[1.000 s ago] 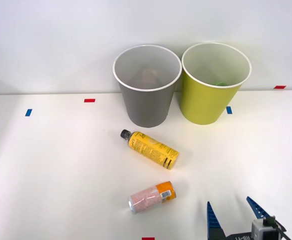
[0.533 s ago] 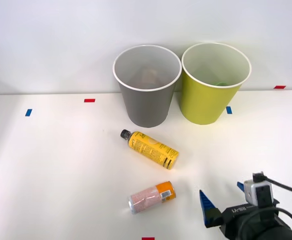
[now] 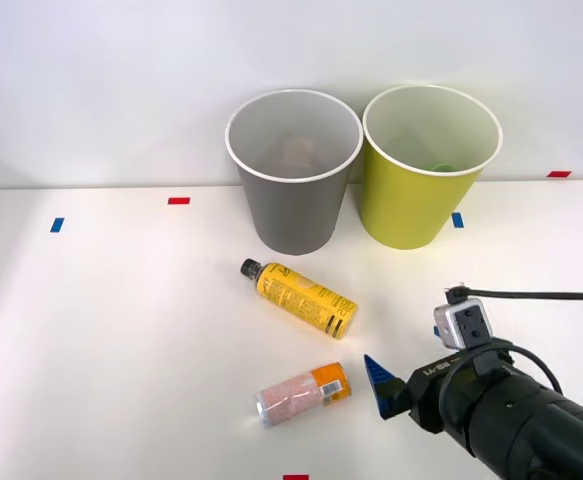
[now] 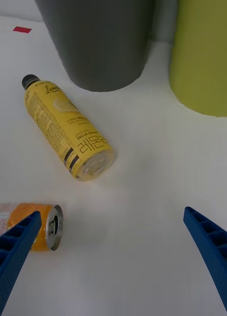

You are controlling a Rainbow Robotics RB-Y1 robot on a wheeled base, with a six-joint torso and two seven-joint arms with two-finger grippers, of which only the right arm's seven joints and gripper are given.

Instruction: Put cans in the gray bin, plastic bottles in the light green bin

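The can [image 3: 303, 393], pink-white speckled with an orange band, lies on its side on the white table near the front. The yellow plastic bottle [image 3: 299, 297] with a black cap lies just behind it. At the back stand the gray bin [image 3: 293, 200] and, to its right, the light green bin [image 3: 411, 205]. My right gripper [image 3: 401, 350] hovers low just right of the can, open and holding nothing. In the wrist view the can's silver top [image 4: 54, 227] sits beside one blue finger [image 4: 17, 252], and the bottle [image 4: 64, 126], gray bin [image 4: 101, 39] and green bin [image 4: 205, 54] lie beyond.
Red tape marks [image 3: 178, 201] and blue tape marks [image 3: 56, 225] dot the table. Something pinkish [image 3: 296, 150] lies inside the gray bin and something green [image 3: 439, 168] inside the light green bin. A black cable [image 3: 541, 296] runs off to the right from the wrist.
My right arm has come up from the front edge, forward and to the left, ending close beside the can. The fingers stay open. The can and bottle have not moved.
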